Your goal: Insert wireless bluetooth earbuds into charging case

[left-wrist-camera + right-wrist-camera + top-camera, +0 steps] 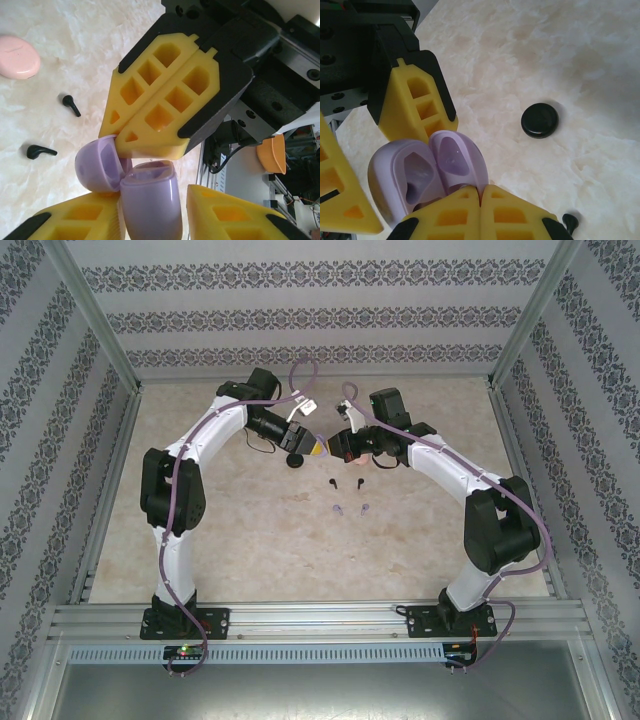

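White arms [175, 540], black joints [165, 490] — purple cables [183, 502], yellow fingers [165, 90].

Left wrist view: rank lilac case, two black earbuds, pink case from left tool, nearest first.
1. Lilac case, between the left tool's fingers.
2. Both black earbuds, off to the left; too close to call.
3. Pink case, top left.

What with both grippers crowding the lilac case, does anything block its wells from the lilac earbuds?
Wells uncovered, lid open. But the right gripper, shut, touches the lid, the left gripper brackets the lilac case, and the black earbuds lie between it and the lilac earbuds.
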You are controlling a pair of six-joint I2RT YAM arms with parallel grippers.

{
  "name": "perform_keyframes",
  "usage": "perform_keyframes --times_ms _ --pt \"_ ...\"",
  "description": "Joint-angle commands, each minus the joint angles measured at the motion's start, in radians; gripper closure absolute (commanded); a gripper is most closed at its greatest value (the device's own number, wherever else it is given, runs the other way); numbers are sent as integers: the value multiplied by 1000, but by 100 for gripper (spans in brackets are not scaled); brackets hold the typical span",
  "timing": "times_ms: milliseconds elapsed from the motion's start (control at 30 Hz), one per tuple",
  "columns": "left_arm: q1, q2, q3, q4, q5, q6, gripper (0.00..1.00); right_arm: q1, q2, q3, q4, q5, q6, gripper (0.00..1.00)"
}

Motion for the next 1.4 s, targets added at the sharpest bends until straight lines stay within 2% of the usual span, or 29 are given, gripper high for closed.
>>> perform_keyframes --times_ms 0,133,167,200,267,367,467,700,833,1067,1167,1267,1367 --pt "-18 10 -5 -7 37 31 71 20 9 34 25 -20 7 100" --pt "-18 9 -9 0 44 29 85 19 0 35 27 -5 20 98" --pt "-18 7 -14 7 44 26 88 17 -5 35 29 -2 26 89" --pt "-18 3 -23 19 46 22 92 12 -15 32 34 -2 40 75" --pt "-12 -18 -62 88 47 -13 96 0 -47 13 45 3 68 61" --pt "11 -83 -153 249 39 -109 100 -26 -118 -38 52 13 119 47" --pt "37 -164 -247 416 6 -203 100 -44 -191 -114 33 39 159 43" --pt "45 -380 -469 791 -176 -386 100 16 -262 -226 -123 221 169 42" --pt "45 -486 -600 988 -320 -471 100 73 -220 -253 -167 315 177 42" --pt "14 -635 -866 1347 -594 -510 100 178 -106 -223 -243 498 206 43" --pt "1 -677 -948 1440 -657 -550 100 209 -55 -190 -284 543 205 43" --pt "-2 -704 -1003 1511 -671 -561 100 238 0 -147 -330 579 201 43" --pt "-4 -721 -1078 1657 -685 -565 100 260 46 -114 -351 607 208 44"
